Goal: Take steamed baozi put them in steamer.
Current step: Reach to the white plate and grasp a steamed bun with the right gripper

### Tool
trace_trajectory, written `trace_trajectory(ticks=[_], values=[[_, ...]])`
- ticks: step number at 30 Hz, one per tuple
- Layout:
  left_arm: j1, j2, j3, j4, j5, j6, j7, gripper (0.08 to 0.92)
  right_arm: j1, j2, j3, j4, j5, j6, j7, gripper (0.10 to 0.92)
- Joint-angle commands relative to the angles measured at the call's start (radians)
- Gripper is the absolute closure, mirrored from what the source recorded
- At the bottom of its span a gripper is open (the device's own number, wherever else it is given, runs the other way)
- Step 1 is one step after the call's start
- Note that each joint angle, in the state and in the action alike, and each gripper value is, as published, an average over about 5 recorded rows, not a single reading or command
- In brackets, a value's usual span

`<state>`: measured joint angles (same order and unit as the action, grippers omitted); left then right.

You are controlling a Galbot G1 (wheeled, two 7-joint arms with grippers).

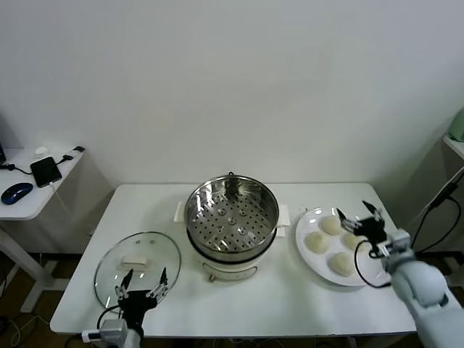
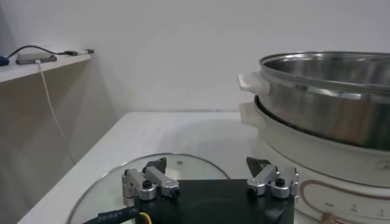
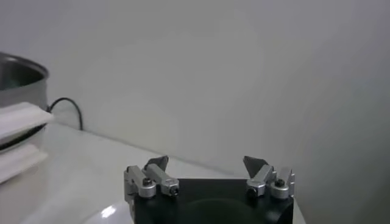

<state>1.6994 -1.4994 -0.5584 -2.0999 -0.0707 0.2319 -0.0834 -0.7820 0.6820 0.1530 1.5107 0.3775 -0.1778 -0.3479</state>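
Looking down from the head camera, you see the steamer [image 1: 232,217] at the middle of the white table [image 1: 290,297], its holed tray bare. To its right sit the four baozi [image 1: 317,242] on a white plate [image 1: 308,259]; to its left lies a glass lid [image 1: 138,264]. Your right gripper [image 1: 359,213] hangs over the plate with jaws spread wide, holding nothing; your left gripper [image 1: 143,282] hovers at the lid's near edge, equally wide and empty. A side desk [image 1: 29,203] at far left carries a phone [image 1: 46,171] and a mouse [image 1: 16,192]. No writing is legible anywhere.

The left wrist camera gives you what the head view lacks: the steamer's steel wall, white handle and base from the side, behind the open fingers [image 2: 155,179].

The right wrist camera shows mostly plain wall, the steamer's edge, a black cable [image 3: 70,109], and fingers [image 3: 268,176] apart.
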Motion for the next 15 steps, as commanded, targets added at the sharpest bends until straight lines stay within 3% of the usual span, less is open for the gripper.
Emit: trace_trajectory(ticks=[1, 8, 15], values=[[-0.003, 0.015, -0.009, -0.01, 0.0, 0.0, 0.001, 0.177, 0.97, -0.314, -0.993, -0.328, -0.095, 0.181, -0.68, 0.203], [-0.004, 0.014, -0.003, -0.003, -0.006, -0.003, 0.002, 0.177, 1.401, -0.152, -1.526, -0.547, -0.186, 0.325, -0.97, 0.202], [-0.019, 0.016, 0.0, 0.02, -0.01, -0.011, 0.003, 0.177, 1.378, 0.032, -1.626, -0.668, -0.143, 0.288, -0.939, 0.203]])
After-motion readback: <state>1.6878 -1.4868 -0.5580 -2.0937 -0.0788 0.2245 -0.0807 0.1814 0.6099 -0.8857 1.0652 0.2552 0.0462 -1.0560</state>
